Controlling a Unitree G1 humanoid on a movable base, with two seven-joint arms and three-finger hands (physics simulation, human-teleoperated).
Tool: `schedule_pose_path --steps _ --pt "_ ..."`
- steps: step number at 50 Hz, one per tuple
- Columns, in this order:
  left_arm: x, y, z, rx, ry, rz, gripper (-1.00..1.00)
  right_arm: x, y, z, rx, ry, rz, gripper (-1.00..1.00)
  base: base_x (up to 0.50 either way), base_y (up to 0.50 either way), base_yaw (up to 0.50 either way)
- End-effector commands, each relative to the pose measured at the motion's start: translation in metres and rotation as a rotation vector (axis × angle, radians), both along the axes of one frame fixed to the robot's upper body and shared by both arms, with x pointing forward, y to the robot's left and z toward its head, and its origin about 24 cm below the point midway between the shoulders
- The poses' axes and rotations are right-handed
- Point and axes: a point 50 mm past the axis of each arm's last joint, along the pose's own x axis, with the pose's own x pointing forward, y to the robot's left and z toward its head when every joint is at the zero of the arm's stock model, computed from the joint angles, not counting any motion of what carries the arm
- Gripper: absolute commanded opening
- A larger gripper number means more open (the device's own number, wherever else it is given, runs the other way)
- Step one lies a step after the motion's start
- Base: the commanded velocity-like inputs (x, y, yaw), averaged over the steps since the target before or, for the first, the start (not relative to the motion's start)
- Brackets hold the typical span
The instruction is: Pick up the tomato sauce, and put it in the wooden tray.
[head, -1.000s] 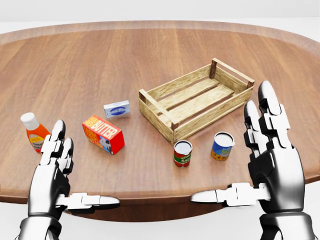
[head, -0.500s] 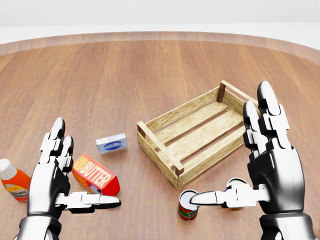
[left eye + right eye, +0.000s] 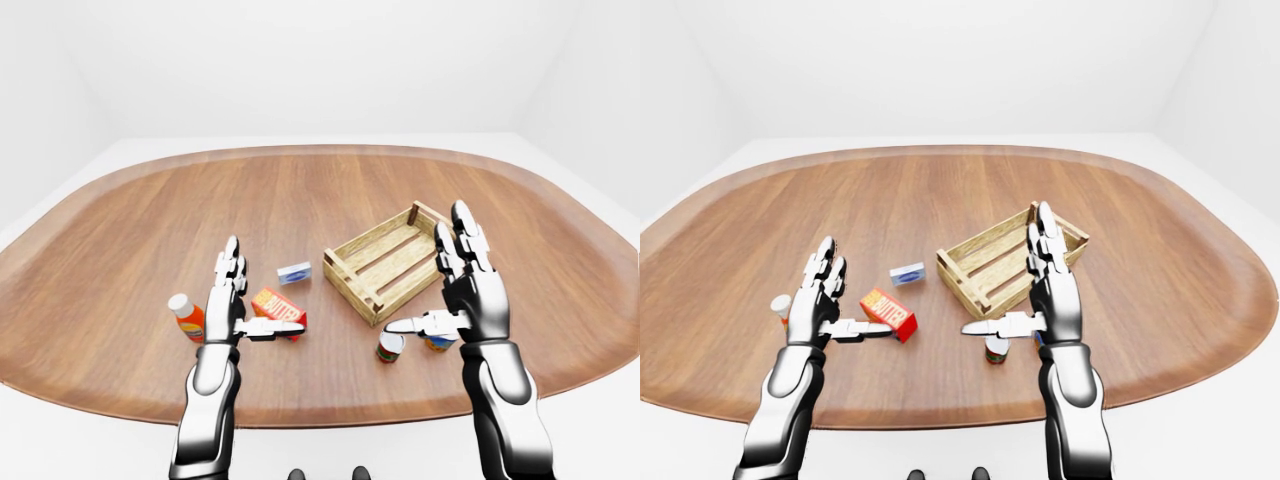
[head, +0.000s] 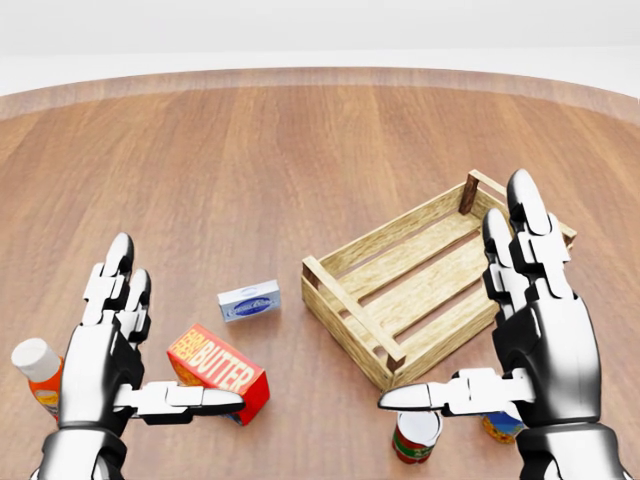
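The tomato sauce can (image 4: 417, 436), red and green with a white lid, stands upright on the wooden table (image 4: 300, 150) at the bottom of the head view. It is just below the near corner of the empty wooden tray (image 4: 420, 290). My right hand (image 4: 455, 300) is open, palm inward, with its thumb (image 4: 430, 397) stretched out above the can and not touching it. My left hand (image 4: 176, 325) is open and empty at the lower left, over the butter box (image 4: 220, 372).
A blue and yellow can (image 4: 500, 425) stands right of the sauce can, partly behind my right hand. An orange ketchup bottle (image 4: 40, 375) stands at the far left. A small blue box (image 4: 249, 300) lies left of the tray. The table's near edge (image 3: 300, 410) shows in the left-eye view.
The camera has moved: the whole table scene slid down and then right in the head view. Both hands keep their open pose. Nothing was grasped.
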Motion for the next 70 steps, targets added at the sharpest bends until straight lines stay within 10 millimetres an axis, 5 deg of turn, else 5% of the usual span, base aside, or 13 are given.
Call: schedule_pose_path --steps 1,70 --pt "0.0011 0.0023 0.0008 0.010 -0.002 0.003 1.00 -0.0003 0.0023 -0.0011 0.003 0.004 0.009 1.00 0.00 0.50 0.00" --pt "0.0001 0.0004 -0.0019 0.006 0.006 -0.001 1.00 -0.0004 0.0056 -0.0024 0.005 0.010 0.016 1.00 0.10 0.02 0.00"
